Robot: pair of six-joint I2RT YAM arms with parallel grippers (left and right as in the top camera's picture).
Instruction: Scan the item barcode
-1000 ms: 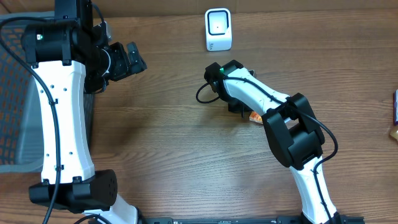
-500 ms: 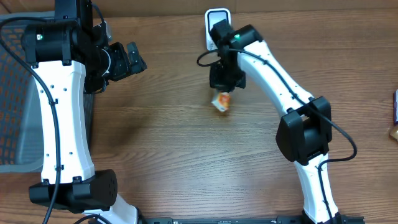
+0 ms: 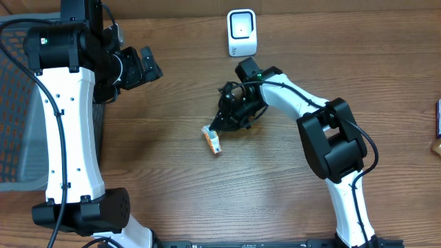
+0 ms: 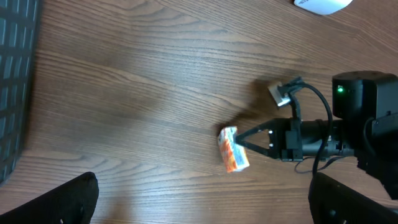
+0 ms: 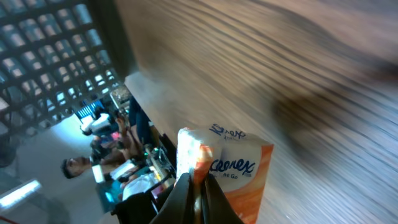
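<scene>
The item is a small orange and white Kleenex tissue pack [image 3: 212,140]. My right gripper [image 3: 220,129] is shut on the pack's thin edge, pointing left and low over the table. In the right wrist view the pack [image 5: 239,171] fills the lower middle, its seam pinched at my gripper [image 5: 198,186]. The left wrist view shows the pack [image 4: 233,149] beside the right gripper [image 4: 252,138]. The white scanner [image 3: 242,32] stands at the back of the table, well behind the pack. My left gripper [image 3: 141,65] hangs open and empty at the far left, its fingers [image 4: 62,202] wide apart.
A dark mesh basket [image 3: 14,103] lies along the left edge beside the left arm. Some packaged items [image 3: 438,127] show at the right edge. A black cable [image 3: 224,103] loops off the right wrist.
The right arm lifted the pack up toward the scanner, then swung down and left with it, away from the scanner. The left arm has not moved.
</scene>
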